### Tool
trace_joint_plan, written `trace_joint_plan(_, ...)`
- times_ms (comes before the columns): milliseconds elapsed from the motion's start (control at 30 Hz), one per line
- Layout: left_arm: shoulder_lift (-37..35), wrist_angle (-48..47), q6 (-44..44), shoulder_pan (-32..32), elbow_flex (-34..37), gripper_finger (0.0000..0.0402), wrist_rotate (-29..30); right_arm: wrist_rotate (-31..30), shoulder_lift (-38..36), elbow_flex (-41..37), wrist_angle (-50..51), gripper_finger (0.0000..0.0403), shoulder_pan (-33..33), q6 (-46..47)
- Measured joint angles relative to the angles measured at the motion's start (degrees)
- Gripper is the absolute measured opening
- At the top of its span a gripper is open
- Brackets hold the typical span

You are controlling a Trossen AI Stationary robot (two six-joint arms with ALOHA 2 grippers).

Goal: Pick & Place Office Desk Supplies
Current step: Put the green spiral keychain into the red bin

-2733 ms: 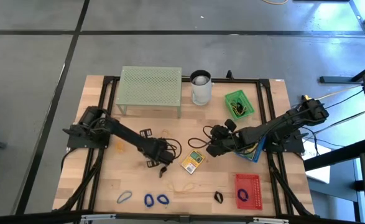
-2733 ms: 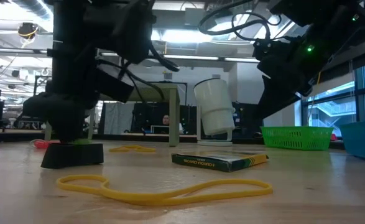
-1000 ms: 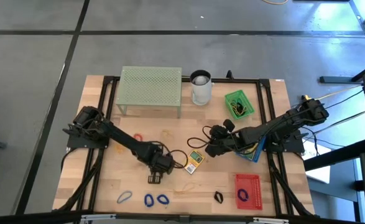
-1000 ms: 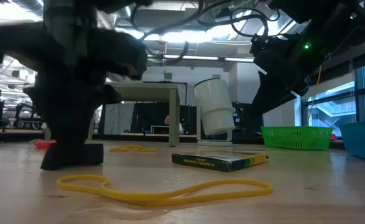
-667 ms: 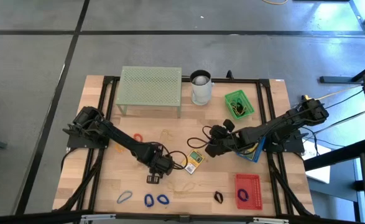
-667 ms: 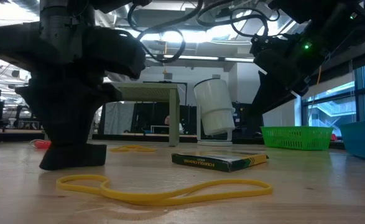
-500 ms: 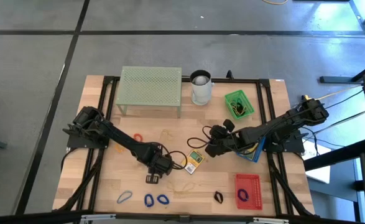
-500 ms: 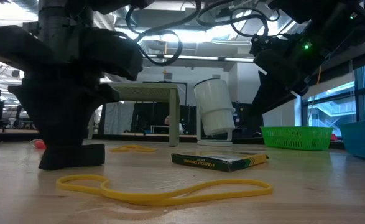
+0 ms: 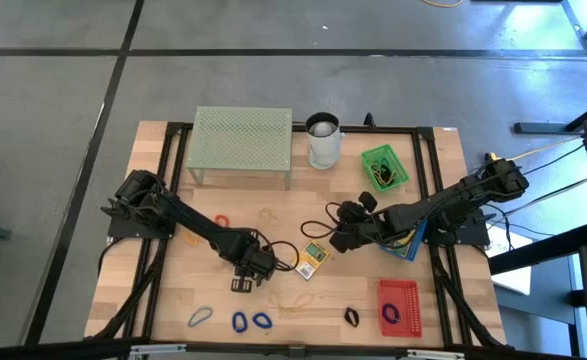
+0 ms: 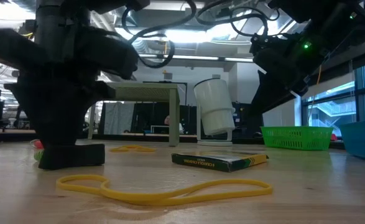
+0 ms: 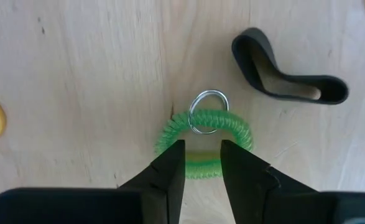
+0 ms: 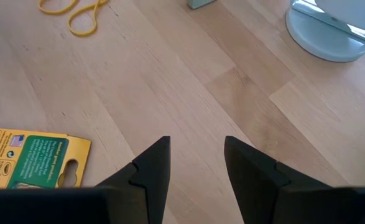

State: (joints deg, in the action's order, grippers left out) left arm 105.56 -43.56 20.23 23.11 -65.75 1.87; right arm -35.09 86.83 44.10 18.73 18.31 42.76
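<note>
A green coil band (image 11: 204, 134) with a silver ring (image 11: 208, 112) lies flat on the wooden table. My left gripper (image 11: 203, 165) points down over it, open, with the coil's near arc between its fingertips. A black band (image 11: 281, 71) lies just beyond it. My right gripper (image 12: 194, 162) hangs open above bare wood, slanting down, beside a yellow card pack (image 12: 30, 158). In the high view my left gripper (image 9: 245, 270) is left of the pack (image 9: 313, 258) and my right gripper (image 9: 335, 238) is right of it. A long yellow rubber band (image 10: 163, 188) lies at the near edge. My left gripper comes from above, its open fingers (image 11: 170, 165) on either side of the coil's near arc (image 11: 202, 167), lying across it. The coil rests flat on the table. Whether the fingertips touch the coil, I cannot tell.
A pale green mesh stand (image 9: 243, 140) and a white cup (image 9: 323, 140) stand at the back. A green basket (image 9: 384, 167) is at the back right and a red basket (image 9: 398, 305) at the near right. Blue bands (image 9: 250, 321) and a black band (image 9: 351, 317) lie near the front edge.
My left gripper is still part open over the green coil and tipped slightly, staying in place. The coil lies on the table beneath it.
</note>
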Motion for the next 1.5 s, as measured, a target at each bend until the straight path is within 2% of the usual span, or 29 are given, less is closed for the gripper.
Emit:
trace_joint_plan(400,0.02,-0.8,2.42,0.75,-2.59,0.0095,-2.2,0.0,0.0,0.0,-0.34,0.0153,0.0,0.0)
trace_joint_plan(533,0.02,1.4,4.99,1.97,-1.76,0.0093,1.76,0.0,0.0,0.0,-0.34,0.0153,0.0,0.07)
trace_joint_plan(733,-0.11,6.76,5.53,4.08,1.73,0.0095,3.09,0.01,0.0,0.0,-0.34,0.0152,0.0,0.09)
trace_joint_plan(933,-0.22,6.93,8.16,4.83,4.19,0.0094,6.15,0.0,0.0,0.0,-0.34,0.0152,0.0,0.11)
trace_joint_plan(1300,-0.13,6.91,8.63,4.66,4.3,0.0104,6.27,0.0,0.0,0.0,-0.34,0.0152,0.0,0.26)
trace_joint_plan(1500,1.05,8.44,9.84,4.61,4.4,0.008,6.07,0.0,0.0,0.0,-0.36,0.0152,0.0,0.26)
